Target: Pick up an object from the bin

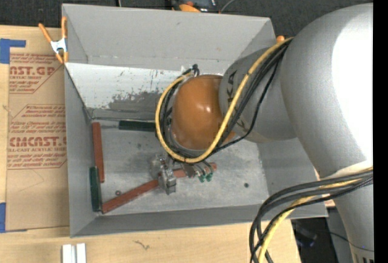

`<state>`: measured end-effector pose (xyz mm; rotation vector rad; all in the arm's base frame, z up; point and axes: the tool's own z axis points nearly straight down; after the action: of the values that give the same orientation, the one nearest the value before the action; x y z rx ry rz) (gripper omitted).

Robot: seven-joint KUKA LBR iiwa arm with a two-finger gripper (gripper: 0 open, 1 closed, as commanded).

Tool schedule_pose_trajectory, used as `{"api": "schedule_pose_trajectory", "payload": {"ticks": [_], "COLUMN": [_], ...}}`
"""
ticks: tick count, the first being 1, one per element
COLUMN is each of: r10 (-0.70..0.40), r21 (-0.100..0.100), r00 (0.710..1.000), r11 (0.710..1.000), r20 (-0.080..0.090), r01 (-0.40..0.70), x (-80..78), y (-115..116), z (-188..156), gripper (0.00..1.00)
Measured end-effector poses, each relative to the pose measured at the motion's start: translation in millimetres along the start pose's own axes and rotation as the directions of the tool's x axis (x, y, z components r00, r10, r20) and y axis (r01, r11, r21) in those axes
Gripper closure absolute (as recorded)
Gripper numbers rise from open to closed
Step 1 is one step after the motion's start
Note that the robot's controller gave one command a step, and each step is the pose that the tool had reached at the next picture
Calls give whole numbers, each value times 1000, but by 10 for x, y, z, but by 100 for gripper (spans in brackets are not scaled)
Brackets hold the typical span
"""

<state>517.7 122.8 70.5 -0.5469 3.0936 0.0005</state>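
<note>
My gripper [167, 177] hangs low over the bin floor, a little below the middle, under the arm's orange cover. Its tip is at the right end of a red-brown stick [128, 195] that lies slanted toward the bin's lower left corner; I cannot tell whether it touches it. Just right of the gripper, the end of a reddish stick pokes out from under the arm, by the small green fittings on the gripper's hoses.
Along the left wall lie another red-brown stick [97, 151] and, below it, a dark green stick [94, 189]. A dark green stick [137, 125] rests near the back slope. The arm covers the bin's right half.
</note>
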Motion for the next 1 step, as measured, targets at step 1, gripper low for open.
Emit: {"api": "schedule_pose_trajectory", "payload": {"ticks": [1], "r10": [-13], "r21": [-3], "r00": [1000], "r11": [1000], "r20": [1], "r01": [13], "x": [9], "y": [615], "z": [4], "gripper": [100]}}
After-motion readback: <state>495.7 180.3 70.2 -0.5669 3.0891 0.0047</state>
